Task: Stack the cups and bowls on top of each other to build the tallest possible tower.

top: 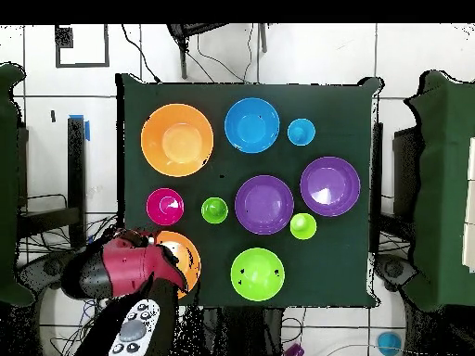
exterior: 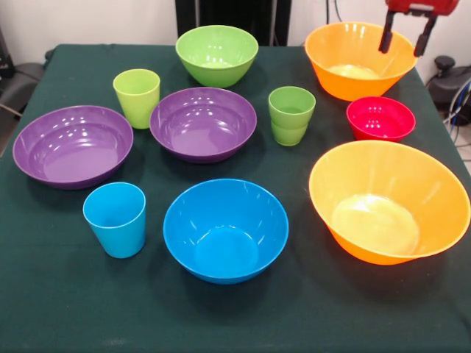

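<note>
The claw [exterior: 405, 38] hangs over the far orange bowl [exterior: 360, 59], which sits at the tabletop's [exterior: 59, 294] far right corner in the front view; its two dark fingers [exterior: 385, 35] stand apart with nothing between them, their tips above the bowl's right rim and not seen touching it. Nothing is stacked: every piece rests alone, mouth up, on the dark green cloth. Just in front of that bowl lies the small red bowl [exterior: 380, 118], and nearer the front right corner the second, larger orange bowl [exterior: 390, 200], glossy and tilted a little toward the camera. The green bowl [exterior: 217, 54] sits at the middle of the far edge. Two wide shallow purple bowls lie side by side, one [exterior: 72, 145] by the left edge, the other [exterior: 203, 123] near the middle, with the yellow-green cup [exterior: 137, 96] between them toward the far side. The ridged green cup [exterior: 291, 115] stands between the middle purple bowl and the red bowl. The blue bowl [exterior: 225, 229] sits toward the front edge, the sky blue cup [exterior: 115, 218] just left of it
</note>
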Motion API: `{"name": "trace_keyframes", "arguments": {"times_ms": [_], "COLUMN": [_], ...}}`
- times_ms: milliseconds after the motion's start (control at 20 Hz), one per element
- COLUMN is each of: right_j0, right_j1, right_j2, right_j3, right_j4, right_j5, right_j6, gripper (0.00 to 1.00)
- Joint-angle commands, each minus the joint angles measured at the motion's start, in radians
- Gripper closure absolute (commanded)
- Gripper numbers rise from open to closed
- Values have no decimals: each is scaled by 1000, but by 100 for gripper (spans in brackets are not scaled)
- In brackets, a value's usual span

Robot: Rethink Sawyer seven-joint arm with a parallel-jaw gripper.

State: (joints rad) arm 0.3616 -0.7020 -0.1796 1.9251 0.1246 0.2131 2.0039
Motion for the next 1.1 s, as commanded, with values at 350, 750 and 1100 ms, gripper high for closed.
{"name": "trace_keyframes", "arguments": {"times_ms": [350, 750, 1100], "right_j0": [-54, -129, -217], "right_j1": [15, 115, 176], "right_j2": [87, 97, 165], "right_j3": [114, 107, 112], "right_j4": [1, -92, -138], "right_j5": [-62, -184, -289], "right_j6": [163, 92, 107], "gripper": [0, 0, 0]}}
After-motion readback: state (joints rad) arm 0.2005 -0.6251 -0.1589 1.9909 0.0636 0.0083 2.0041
